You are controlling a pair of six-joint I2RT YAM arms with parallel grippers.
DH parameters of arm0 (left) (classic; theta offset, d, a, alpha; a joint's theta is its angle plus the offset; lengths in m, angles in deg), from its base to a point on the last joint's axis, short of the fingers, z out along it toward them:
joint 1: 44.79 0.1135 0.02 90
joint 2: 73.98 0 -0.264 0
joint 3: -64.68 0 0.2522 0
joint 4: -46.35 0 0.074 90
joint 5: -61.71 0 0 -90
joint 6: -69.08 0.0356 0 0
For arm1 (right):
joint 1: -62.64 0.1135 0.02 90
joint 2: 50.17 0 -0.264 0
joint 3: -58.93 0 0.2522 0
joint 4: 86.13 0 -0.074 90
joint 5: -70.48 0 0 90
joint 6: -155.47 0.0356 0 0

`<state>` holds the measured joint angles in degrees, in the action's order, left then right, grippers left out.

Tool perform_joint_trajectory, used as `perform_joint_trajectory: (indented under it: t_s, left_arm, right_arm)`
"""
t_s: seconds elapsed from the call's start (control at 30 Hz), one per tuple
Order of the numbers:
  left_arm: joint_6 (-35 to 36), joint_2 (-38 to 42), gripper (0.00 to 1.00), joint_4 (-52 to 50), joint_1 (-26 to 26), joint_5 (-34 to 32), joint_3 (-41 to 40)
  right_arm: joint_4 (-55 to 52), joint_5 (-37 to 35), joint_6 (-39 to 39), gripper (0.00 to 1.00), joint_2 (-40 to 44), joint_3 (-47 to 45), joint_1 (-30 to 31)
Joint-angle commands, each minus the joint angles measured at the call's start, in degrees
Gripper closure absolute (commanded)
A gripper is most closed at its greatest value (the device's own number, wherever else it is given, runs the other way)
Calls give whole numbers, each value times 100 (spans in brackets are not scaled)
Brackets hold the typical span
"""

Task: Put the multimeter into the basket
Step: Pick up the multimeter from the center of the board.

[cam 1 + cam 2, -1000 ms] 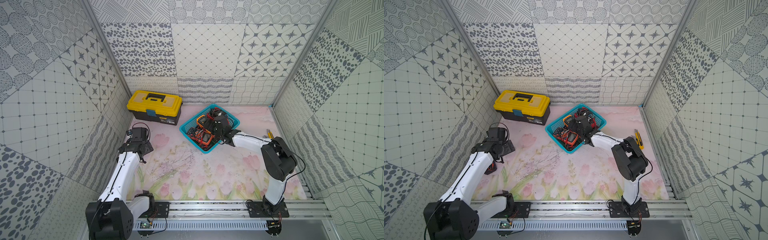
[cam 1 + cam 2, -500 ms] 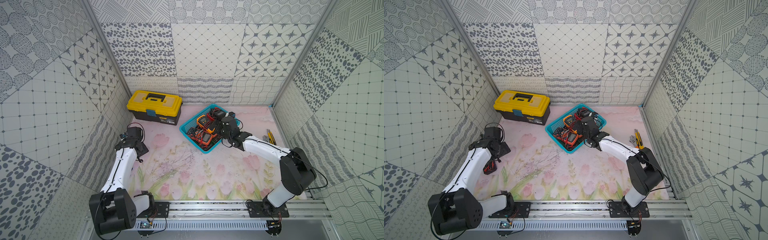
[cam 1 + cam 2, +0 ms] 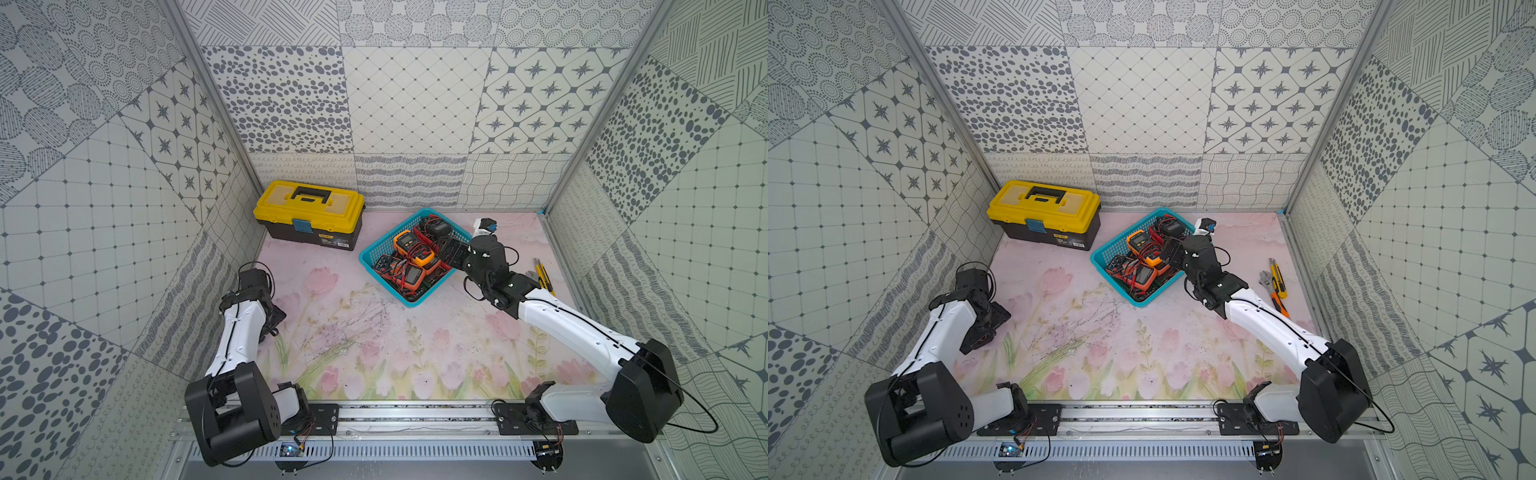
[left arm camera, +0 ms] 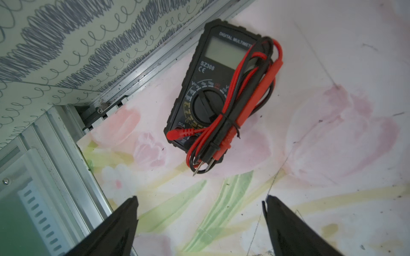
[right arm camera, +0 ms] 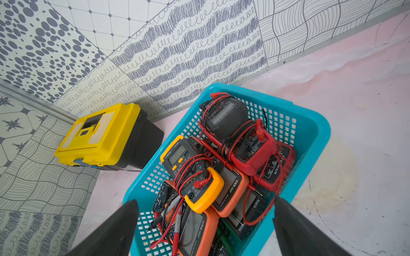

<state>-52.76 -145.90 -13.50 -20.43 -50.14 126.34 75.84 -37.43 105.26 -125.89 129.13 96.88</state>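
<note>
Both are gaping empty, the left end effector (image 4: 199, 199) hovering by the multimeter (image 4: 206, 73), the right end effector (image 5: 205, 199) over the basket (image 5: 310, 124).

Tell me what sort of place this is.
Probably a staged robot test booth, not a real workshop: patterned wall panels box in a flowered mat, the left arm and right arm stand on a metal rail, and a toolbox and basket of multimeters are props.

Black multimeter (image 4: 208, 73) is laid flat, face up, on surface beside wall rail, red and black leads bundled across it. Turquoise mesh basket (image 5: 266, 98) is heaped with meters.
</note>
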Motion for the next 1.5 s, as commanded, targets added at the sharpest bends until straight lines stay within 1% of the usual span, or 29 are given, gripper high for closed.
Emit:
perform_joint_trajectory:
  t_s: [0.0, 0.2, 0.37, 0.5, 0.63, 0.97, 1.13, 1.27, 1.37, 1.47]
  left_arm:
    - [335, -177, 7, 371, 324, 438, 63]
    - [806, -630, 5, 740, 624, 1064, 139]
    - [963, -1035, 4, 840, 780, 1117, 284]
    - [1044, -1122, 1, 808, 874, 982, 334]
    - [1026, -1266, 1, 785, 1133, 1168, 390]
    - [1073, -2033, 4, 578, 1246, 1297, 884]
    - [1252, -2288, 2, 479, 1291, 1353, 1083]
    - [1309, -2436, 1, 399, 1294, 1567, 1220]
    - [1346, -2491, 1, 366, 1293, 1898, 1200]
    - [1313, -2469, 12, 327, 1291, 2001, 1128]
  right_arm:
    - [85, -89, -153, 1, 186, -153, -27]
    - [199, -19, -254, 1, 359, -309, -27]
    - [295, -22, -329, 1, 497, -432, -24]
    - [286, -2, -372, 1, 526, -453, -29]
    - [347, 51, -393, 1, 592, -510, -24]
    - [427, 238, -517, 1, 646, -588, -40]
    - [410, 297, -534, 1, 682, -613, -58]
    - [427, 343, -520, 1, 699, -628, -114]
    - [423, 376, -494, 1, 706, -625, -158]
    - [401, 368, -440, 1, 755, -652, -242]
